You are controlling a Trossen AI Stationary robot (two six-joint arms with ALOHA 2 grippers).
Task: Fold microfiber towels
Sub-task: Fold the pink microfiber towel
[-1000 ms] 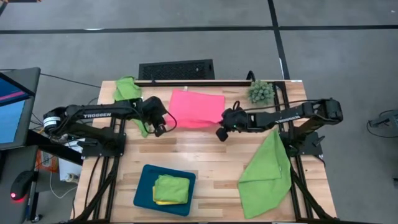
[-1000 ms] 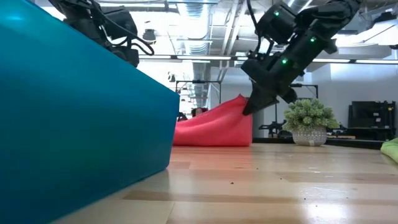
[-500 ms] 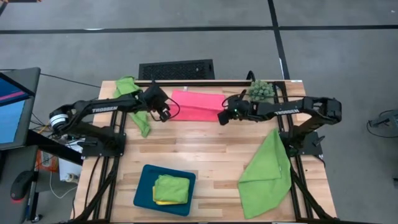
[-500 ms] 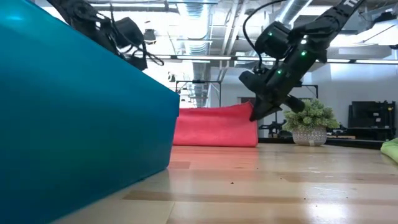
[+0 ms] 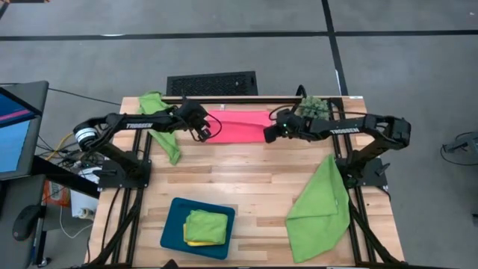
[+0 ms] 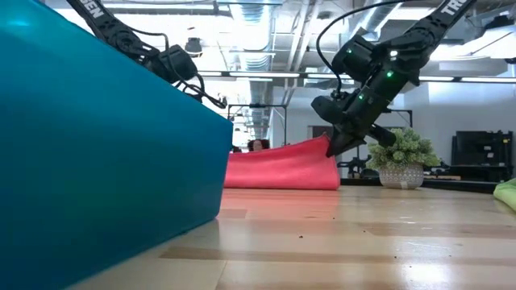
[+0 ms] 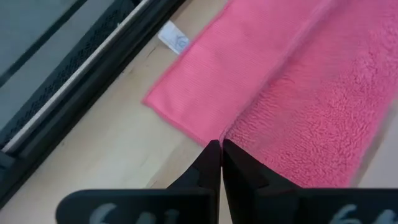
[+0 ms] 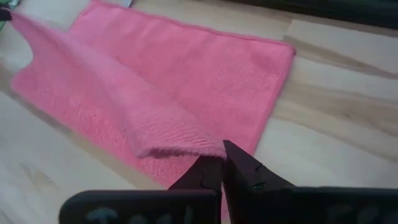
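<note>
Pink towel (image 5: 240,125) lay at the far edge of the counter (image 5: 246,187), just beside the small spiky plant (image 5: 314,109), and was midway through its first fold: the near half had been carried over the far half. The left claw (image 5: 206,132) was pinched together on the corner farther from the plant; its wrist view showed the dark fingers (image 7: 214,163) closed on the upper layer. The right claw (image 5: 270,133) sat at the corner nearer the plant, fingers close together with the folded edge at their tips; I could not tell whether it was gripping or letting go.

By my reading, the step in hand was laying the lifted edge down on the far edge. The next move called for matching the corners, lowering the cloth flat, releasing both claws, and then a second fold across.

The high view showed the other towels: a large lime green one (image 5: 320,209) on the plant's side of the counter, well toward the near edge, another green one (image 5: 158,119) beyond the left claw, and a folded green one on a yellow one in the teal tray (image 5: 170,235). The wrist views showed the two pink layers and a white label (image 7: 173,38) at the lower layer's corner. The low view showed the right claw (image 6: 332,147) raised off the counter.
</note>
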